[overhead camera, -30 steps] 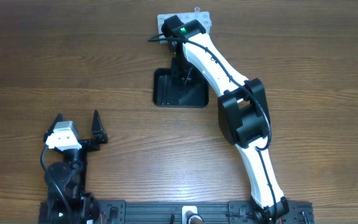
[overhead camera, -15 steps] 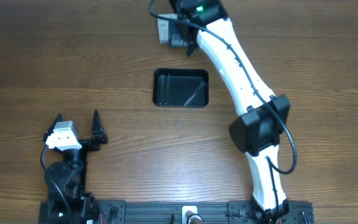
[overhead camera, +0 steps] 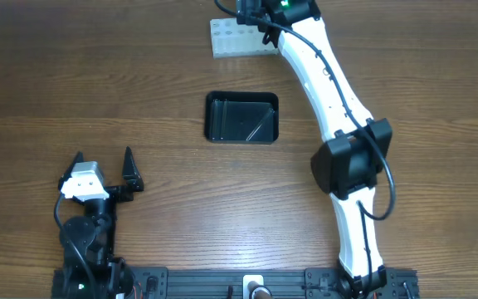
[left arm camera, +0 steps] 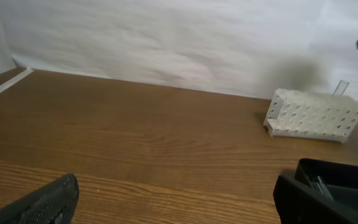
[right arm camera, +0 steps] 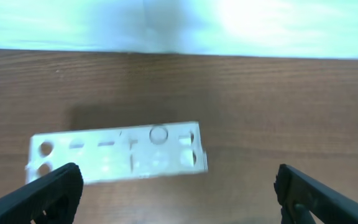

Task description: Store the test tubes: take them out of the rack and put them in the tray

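Left gripper point(overhead camera: 104, 159) near its base, fingers spread, empty. Mid-table: black tray point(overhead camera: 207, 116), a test tube point(overhead camera: 260, 126) lying slantwise inside. Farthest: white rack point(overhead camera: 231, 41) with one upright tube point(left arm camera: 341, 88); right gripper point(right arm camera: 178, 196) above it, jaws wide, holding nothing.

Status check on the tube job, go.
Left pincer open, parked by its base. Right pincer open, over the rack. One tube stands in it; tray holds at least one more. Nothing between them.
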Controlling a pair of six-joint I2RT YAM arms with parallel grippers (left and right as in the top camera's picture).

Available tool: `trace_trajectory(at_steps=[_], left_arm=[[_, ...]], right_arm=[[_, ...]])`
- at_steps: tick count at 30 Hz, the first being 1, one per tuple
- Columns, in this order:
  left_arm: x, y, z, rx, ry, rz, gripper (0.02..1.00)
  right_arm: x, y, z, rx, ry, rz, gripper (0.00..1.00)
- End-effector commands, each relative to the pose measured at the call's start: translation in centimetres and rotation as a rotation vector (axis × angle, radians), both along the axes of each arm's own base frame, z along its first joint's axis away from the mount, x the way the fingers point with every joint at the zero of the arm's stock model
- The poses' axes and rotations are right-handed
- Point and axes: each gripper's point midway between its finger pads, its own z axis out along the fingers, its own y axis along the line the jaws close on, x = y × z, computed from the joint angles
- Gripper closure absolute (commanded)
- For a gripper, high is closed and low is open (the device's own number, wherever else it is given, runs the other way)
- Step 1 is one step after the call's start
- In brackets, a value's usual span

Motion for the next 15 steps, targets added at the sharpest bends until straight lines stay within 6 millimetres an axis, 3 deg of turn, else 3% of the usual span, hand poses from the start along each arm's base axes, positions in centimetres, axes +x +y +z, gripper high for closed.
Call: trace_trajectory(at_steps=[1, 15], left_arm=[[0.0, 0.1, 0.0, 0.018, -0.002, 0.000, 0.020], [0.0, 0.1, 0.0, 0.018, -0.002, 0.000, 0.020]], right_arm=[[1.7, 0.2, -3.6, -0.079, 0.014, 0.036, 0.025], [4.3, 0.9, -7.8, -0.111, -0.019, 0.051, 0.086]])
